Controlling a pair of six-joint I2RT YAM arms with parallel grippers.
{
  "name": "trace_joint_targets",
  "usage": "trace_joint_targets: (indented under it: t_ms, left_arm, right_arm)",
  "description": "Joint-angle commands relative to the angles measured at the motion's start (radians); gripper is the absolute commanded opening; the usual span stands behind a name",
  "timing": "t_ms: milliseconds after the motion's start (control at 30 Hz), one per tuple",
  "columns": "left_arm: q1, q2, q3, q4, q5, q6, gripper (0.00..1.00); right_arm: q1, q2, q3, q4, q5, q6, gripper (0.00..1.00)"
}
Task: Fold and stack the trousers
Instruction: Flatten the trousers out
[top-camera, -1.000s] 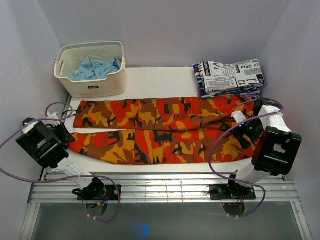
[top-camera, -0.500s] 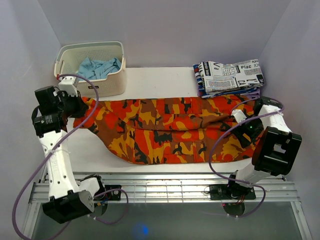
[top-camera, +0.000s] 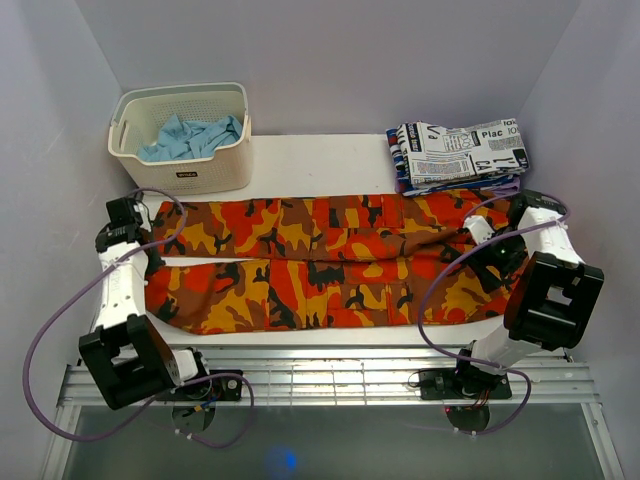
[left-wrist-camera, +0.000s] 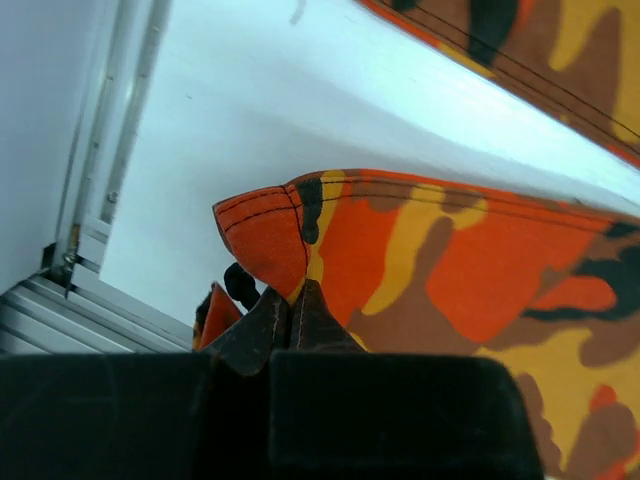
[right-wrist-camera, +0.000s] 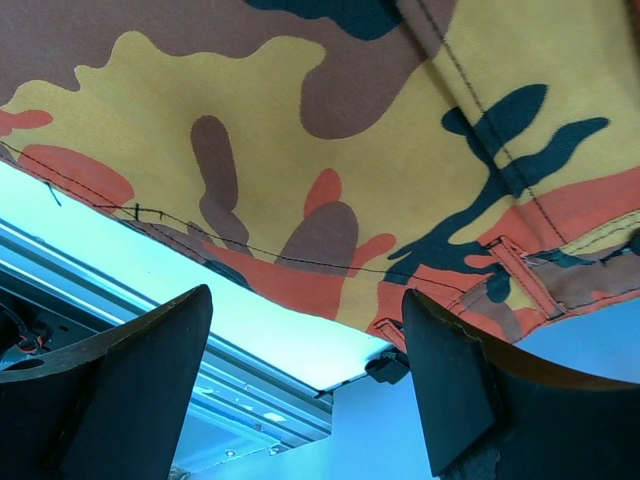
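The orange camouflage trousers (top-camera: 320, 270) lie mostly flat on the white table (top-camera: 320, 160), with the legs pointing left and the waist at the right. My left gripper (top-camera: 152, 268) sits at the left end of the near leg. In the left wrist view it (left-wrist-camera: 290, 300) is shut on a pinch of that leg's cloth (left-wrist-camera: 450, 270) by the hem corner. My right gripper (top-camera: 490, 262) is over the waist end. In the right wrist view it (right-wrist-camera: 305, 293) is open and empty just above the cloth (right-wrist-camera: 300, 130) at the table edge.
A cream basket (top-camera: 185, 165) holding blue cloth (top-camera: 190, 135) stands at the far left. A stack of folded trousers (top-camera: 460, 152) with a newsprint pattern on top lies at the far right. A metal rail (top-camera: 330, 375) runs along the near edge, and walls close both sides.
My left arm lifted the near leg's end up toward the far left, then brought it partway back down. The leg's end is still held up off the table. The right arm has not moved.
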Motion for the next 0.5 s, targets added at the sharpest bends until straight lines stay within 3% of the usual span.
trace_joint_targets:
  t_ms: [0, 133, 267, 300, 467]
  left_arm:
    - [0.05, 0.037, -0.024, 0.16, -0.152, 0.053, 0.03]
    - [0.131, 0.146, -0.034, 0.261, -0.172, 0.138, 0.09]
    - [0.199, 0.247, 0.017, 0.292, -0.13, 0.208, 0.25]
    - [0.217, 0.27, 0.049, 0.288, -0.112, 0.221, 0.37]
    - [0.222, 0.253, 0.135, 0.223, 0.055, 0.291, 0.73]
  right_arm:
    - [-0.002, 0.007, 0.043, -0.041, -0.001, -0.059, 0.82]
    - [-0.002, -0.001, 0.015, -0.031, 0.008, -0.063, 0.82]
    - [-0.002, -0.007, -0.02, -0.019, 0.025, -0.065, 0.79]
    - [-0.002, -0.01, -0.031, -0.013, 0.03, -0.066, 0.79]
    - [-0.001, -0.023, -0.088, 0.021, 0.039, -0.062, 0.72]
